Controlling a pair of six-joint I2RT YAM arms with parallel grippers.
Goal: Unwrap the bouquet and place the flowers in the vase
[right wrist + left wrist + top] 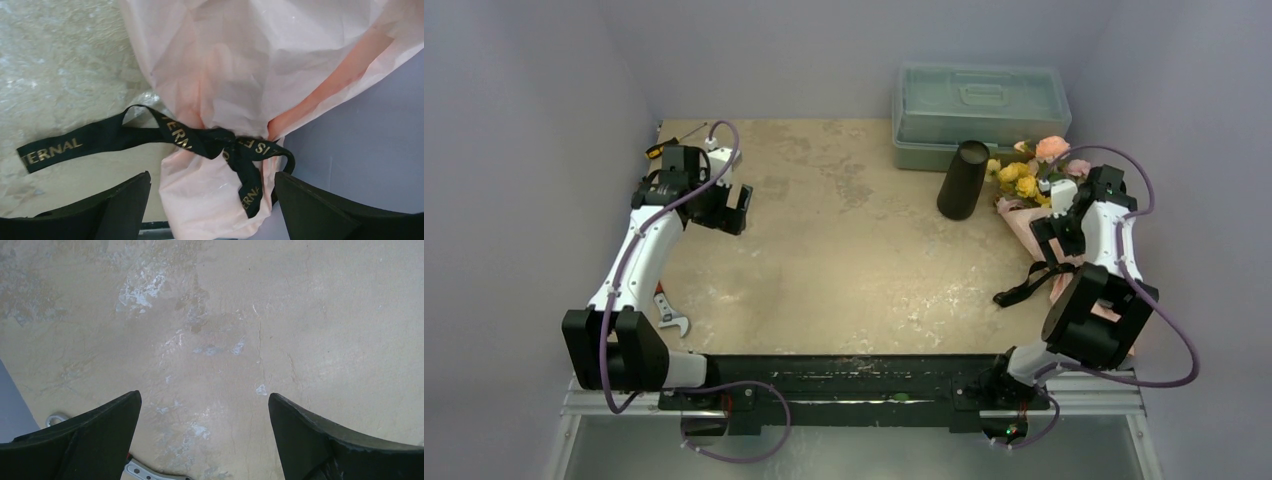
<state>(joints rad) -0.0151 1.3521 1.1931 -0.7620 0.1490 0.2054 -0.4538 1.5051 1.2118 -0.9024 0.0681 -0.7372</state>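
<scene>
One vase stands beside the bouquet (flowers inside pink paper).

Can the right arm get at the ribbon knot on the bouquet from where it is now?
Probably yes: the right gripper hangs open right over the ribbon knot, with nothing covering it; only the pink paper lies underneath.

- Pale pink on the crinkled paper wrap of the bouquet, deepening to peach-orange along one fold.
- Black on the flat fabric ribbon, printed with gold capital letters.
- Yellow and peach-pink on the soft, rose-like flowers.
- Plain dark brown-black on the cylindrical vase.
- Translucent grey-green on the lidded plastic box.
- Beige, mottled with whitish scuffs, on the flat table.
- Matte black on the left gripper and right gripper.
- Purple on the cables, white and black on the arms.
</scene>
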